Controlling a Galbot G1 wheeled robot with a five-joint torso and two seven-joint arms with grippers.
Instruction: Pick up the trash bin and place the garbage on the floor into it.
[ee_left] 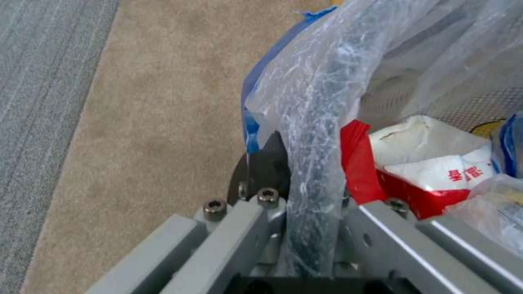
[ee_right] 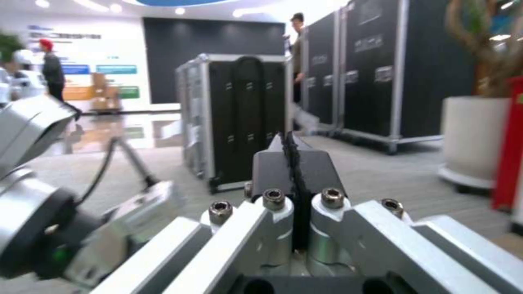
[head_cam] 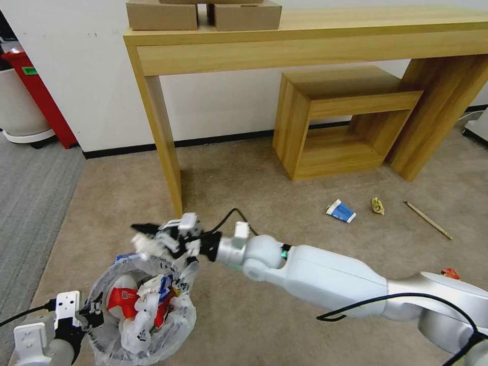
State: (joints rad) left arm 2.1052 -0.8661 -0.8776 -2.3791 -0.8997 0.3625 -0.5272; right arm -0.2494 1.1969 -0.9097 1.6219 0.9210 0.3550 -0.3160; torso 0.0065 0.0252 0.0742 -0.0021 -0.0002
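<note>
— Holding steady, low at the robot's left: the left gripper [head_cam: 94, 309] is clamped on the rim of the small round dark-framed bin with its crinkly whitish plastic liner [head_cam: 145, 310], liner film pinched between the jaws. My guess, it carries the bin by the rim so the mouth stays open and upward.

— Contents?

— Red-and-white carton [ee_left: 436, 173] and crumpled wrappers inside already. The right gripper [head_cam: 152, 235] hangs just above the far rim, reaching across from the right. Its black pads [ee_right: 313, 165] are closed on a crumpled whitish piece of trash.

— What's left?

— On the beige-brown short-pile carpet [head_cam: 284, 325]: a blue-and-white carton [head_cam: 341, 210], a yellow scrap [head_cam: 377, 205] and a thin wooden stick [head_cam: 427, 219], well apart from the bin, near the pale wooden console table [head_cam: 310, 38]. A red wrapper [head_cam: 450, 273] sits by the right arm.
</note>
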